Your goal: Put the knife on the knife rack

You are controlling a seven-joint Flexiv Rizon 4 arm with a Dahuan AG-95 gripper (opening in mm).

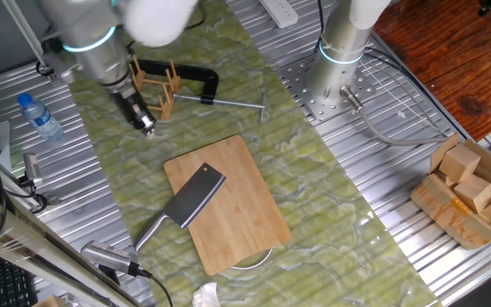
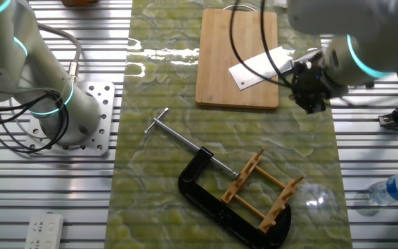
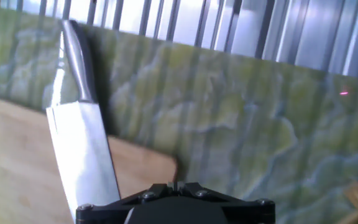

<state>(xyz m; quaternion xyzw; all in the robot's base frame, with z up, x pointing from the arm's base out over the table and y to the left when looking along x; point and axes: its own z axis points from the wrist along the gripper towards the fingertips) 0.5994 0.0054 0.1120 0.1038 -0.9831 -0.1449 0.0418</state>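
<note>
Bamboo board (image 1: 228, 205) has the knife (image 1: 193, 203) flat on it, handle off the edge onto the mat. My claw (image 1: 147, 126) hangs nr the knife rack (image 1: 156, 85), holding nothing; jaws are shut. Step: approach. Next: drop over the handle w/ jaws wide, then grip.

One cleaver with a broad dark grey blade and slim silver handle (image 1: 187, 205). One rectangular bamboo cutting board (image 1: 228, 205). One small light-wood rack of upright dowel pegs (image 2: 262, 191). One black C-clamp with a metal screw rod (image 2: 216, 194). One clear plastic water bottle with a blue cap (image 1: 39, 117). One silver robot arm base (image 1: 341, 60). One white power strip (image 1: 280, 10).
</note>
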